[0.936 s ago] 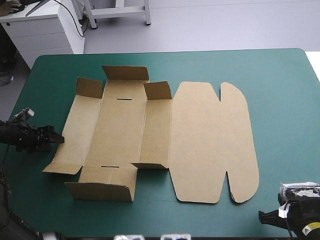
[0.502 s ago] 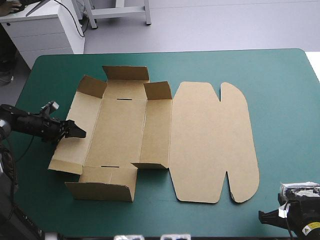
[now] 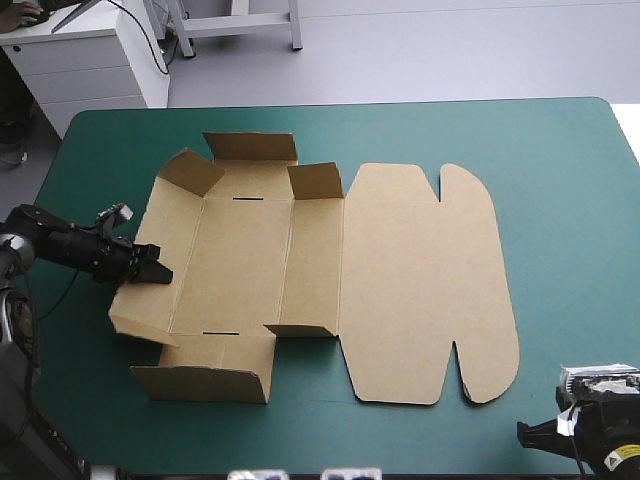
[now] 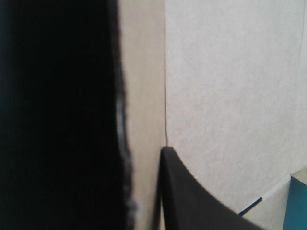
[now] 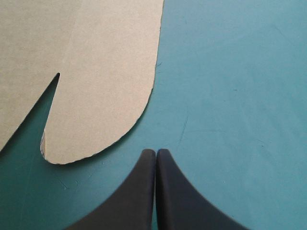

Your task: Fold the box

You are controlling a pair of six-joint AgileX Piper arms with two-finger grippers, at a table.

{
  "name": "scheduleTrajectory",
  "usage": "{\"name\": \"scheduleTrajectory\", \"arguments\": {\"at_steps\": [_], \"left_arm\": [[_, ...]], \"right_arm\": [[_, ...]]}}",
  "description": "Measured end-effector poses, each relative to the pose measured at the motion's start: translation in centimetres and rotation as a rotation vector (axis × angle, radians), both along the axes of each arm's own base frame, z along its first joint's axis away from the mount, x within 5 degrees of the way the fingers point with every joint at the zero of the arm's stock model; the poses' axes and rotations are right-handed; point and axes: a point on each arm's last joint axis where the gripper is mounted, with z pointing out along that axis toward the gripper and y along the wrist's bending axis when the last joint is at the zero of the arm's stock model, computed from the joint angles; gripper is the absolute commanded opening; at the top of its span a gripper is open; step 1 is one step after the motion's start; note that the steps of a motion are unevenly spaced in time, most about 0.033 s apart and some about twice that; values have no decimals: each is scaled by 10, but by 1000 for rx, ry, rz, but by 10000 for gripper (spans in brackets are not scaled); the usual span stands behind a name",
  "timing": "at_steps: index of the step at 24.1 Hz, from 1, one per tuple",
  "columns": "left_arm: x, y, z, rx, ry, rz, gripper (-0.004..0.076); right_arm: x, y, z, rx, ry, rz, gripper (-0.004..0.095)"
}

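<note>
one brown box, left fingers pinching its raised wall, right fingers pressed together

- Counter: one top with a teal-green cover, far corners rounded, carrying a single item.
- Box: a cut sheet of brown board, lying directly on the cover across the counter's left and middle.
- Lid: the sheet's right part, flat on the cover, with rounded corners and a notch at both its far and near edges.
- Left wall: tilted up off the cover; the far and near end flaps are also raised.
</note>
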Motion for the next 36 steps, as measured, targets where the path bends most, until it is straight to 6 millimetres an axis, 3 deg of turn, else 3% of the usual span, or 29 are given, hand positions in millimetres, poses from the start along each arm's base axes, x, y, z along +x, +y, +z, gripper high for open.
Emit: {"name": "scheduleTrajectory", "arguments": {"at_steps": [5,7,10,14,18,27,28,36], "left_arm": [[3,-3,6,9,-26,-49,-8],[9,-12,16,78,-69,-151,-8],[29,-35,43,329,-163,-384,-8],[55,-87,92,520,-355,-586,-8],[65,-162,139,706,-626,-769,-8],[41,-260,174,904,-903,-1016,-8],[31,-281,176,940,-952,-1075,-8],[-17,-351,183,1023,-1114,-1263,-8]], "right_arm": [[0,0,0,0,0,0,-14],[0,0,0,0,0,0,-14],[0,0,0,0,0,0,-14],[0,0,0,0,0,0,-14],[0,0,0,0,0,0,-14],[0,0,0,0,0,0,-14],[0,0,0,0,0,0,-14],[0,0,0,0,0,0,-14]]}}
